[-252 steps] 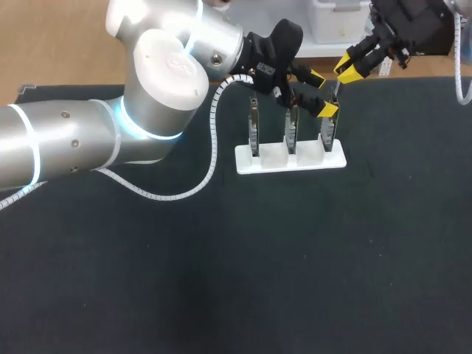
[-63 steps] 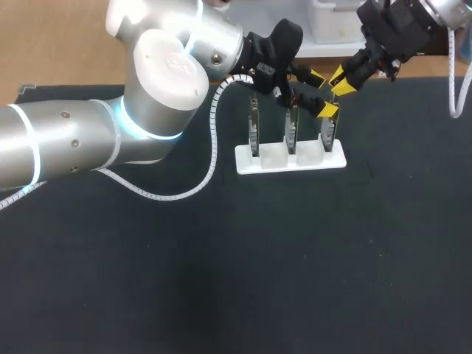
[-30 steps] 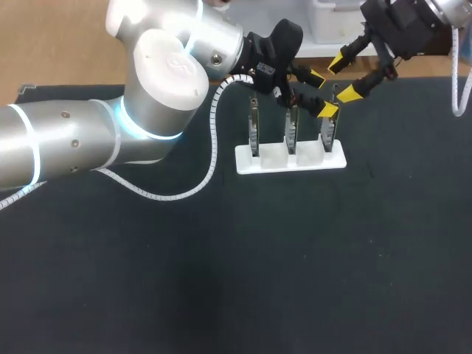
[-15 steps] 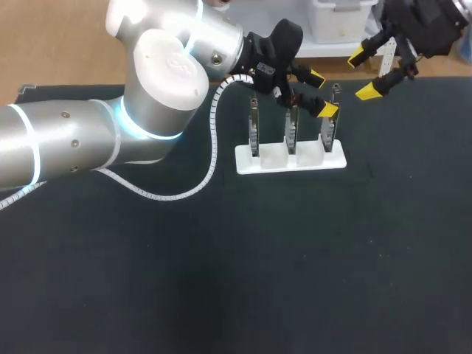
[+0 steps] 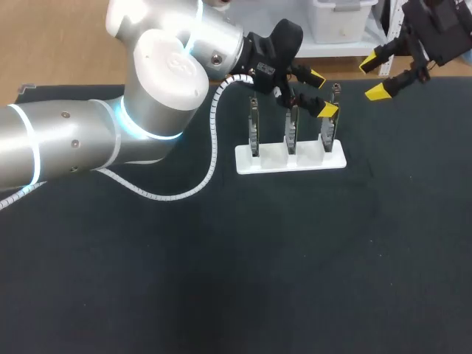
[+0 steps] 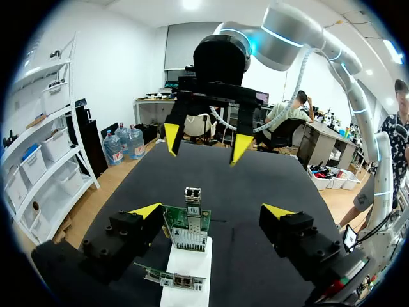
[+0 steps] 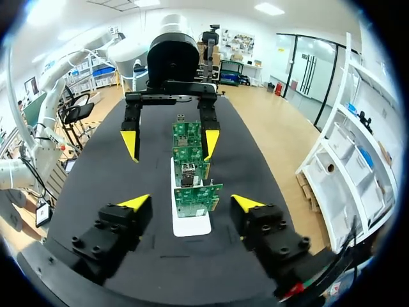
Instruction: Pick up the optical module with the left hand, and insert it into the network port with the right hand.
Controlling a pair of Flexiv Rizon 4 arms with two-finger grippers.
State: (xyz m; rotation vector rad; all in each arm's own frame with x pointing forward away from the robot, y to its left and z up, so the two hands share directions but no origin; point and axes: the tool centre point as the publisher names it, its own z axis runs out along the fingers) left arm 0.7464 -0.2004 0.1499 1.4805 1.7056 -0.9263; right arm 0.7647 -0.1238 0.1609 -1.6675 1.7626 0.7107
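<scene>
A white stand (image 5: 267,163) holds three upright green circuit boards. The small metal optical module (image 5: 335,90) sits in the port on top of the right-hand board (image 5: 327,133). My left gripper (image 5: 321,94) hangs open over the middle and right boards. In the left wrist view the module (image 6: 192,194) tops the farther board (image 6: 187,228), which stands between the left gripper's (image 6: 211,211) spread fingers. My right gripper (image 5: 374,77) is open and empty, well to the right of the stand. In the right wrist view the boards (image 7: 197,197) and stand (image 7: 190,226) lie ahead of the right gripper (image 7: 190,203).
The black mat (image 5: 295,251) covers the table. My left arm's white cable (image 5: 210,158) loops down onto the mat to the left of the stand.
My right gripper has drawn away from the module, to the right, with its fingers apart. The module stays on the board. The left arm has not moved.
</scene>
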